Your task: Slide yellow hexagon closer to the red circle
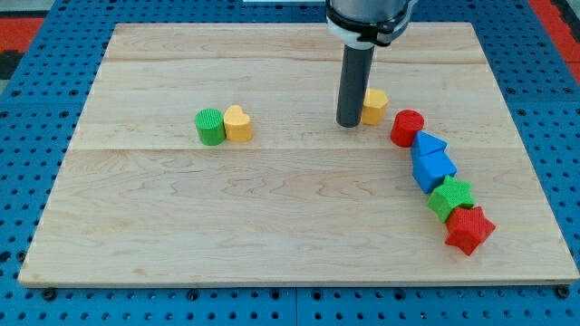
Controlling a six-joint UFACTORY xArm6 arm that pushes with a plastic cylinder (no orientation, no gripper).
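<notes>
The yellow hexagon [374,105] lies right of the board's middle, partly hidden by my rod. The red circle [407,127] sits just to its lower right, a small gap between them. My tip [350,122] rests on the board at the hexagon's left side, touching or nearly touching it.
A green circle [210,126] and a yellow heart [238,123] sit together at the left. Below the red circle runs a chain: a blue triangle [430,145], a blue block [433,169], a green star [451,197] and a red star [469,229]. The wooden board [272,226] ends near the red star.
</notes>
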